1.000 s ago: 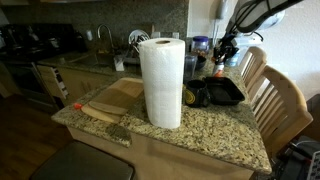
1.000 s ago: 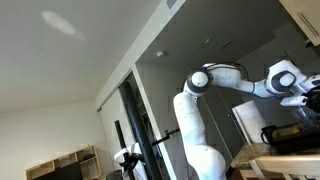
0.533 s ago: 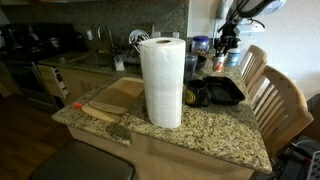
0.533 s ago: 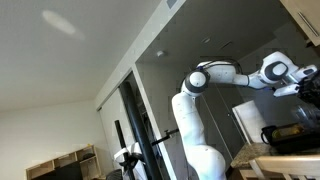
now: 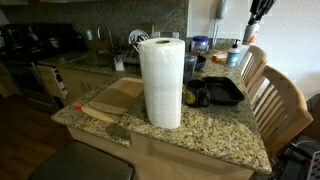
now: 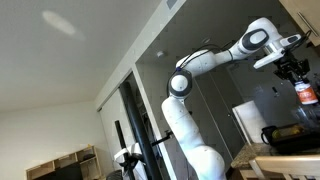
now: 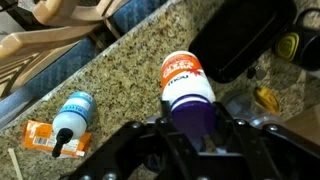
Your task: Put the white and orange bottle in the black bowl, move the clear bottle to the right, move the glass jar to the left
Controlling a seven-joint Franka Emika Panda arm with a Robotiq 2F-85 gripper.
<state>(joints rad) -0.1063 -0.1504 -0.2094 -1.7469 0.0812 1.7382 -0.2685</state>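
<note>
My gripper [image 7: 190, 118] is shut on the white and orange bottle [image 7: 183, 72], its dark end between the jaws. I hold it high above the granite counter [image 7: 120, 80]. The black bowl [image 7: 240, 40] lies below and to the upper right in the wrist view, and it also shows in an exterior view [image 5: 222, 91]. In both exterior views the gripper [image 5: 257, 12] is raised high, and the bottle [image 6: 305, 93] hangs under it [image 6: 293, 72]. I cannot pick out the clear bottle with certainty.
A small bottle with a black top and blue label [image 7: 72, 115] stands by an orange packet [image 7: 45, 137]. Yellow banana pieces [image 7: 287, 45] lie near the bowl. A paper towel roll [image 5: 161, 82], cutting board [image 5: 115, 98] and wooden chairs [image 5: 280, 100] surround the counter.
The arm has risen from counter height near the bowl to well above it, carrying the white and orange bottle upward.
</note>
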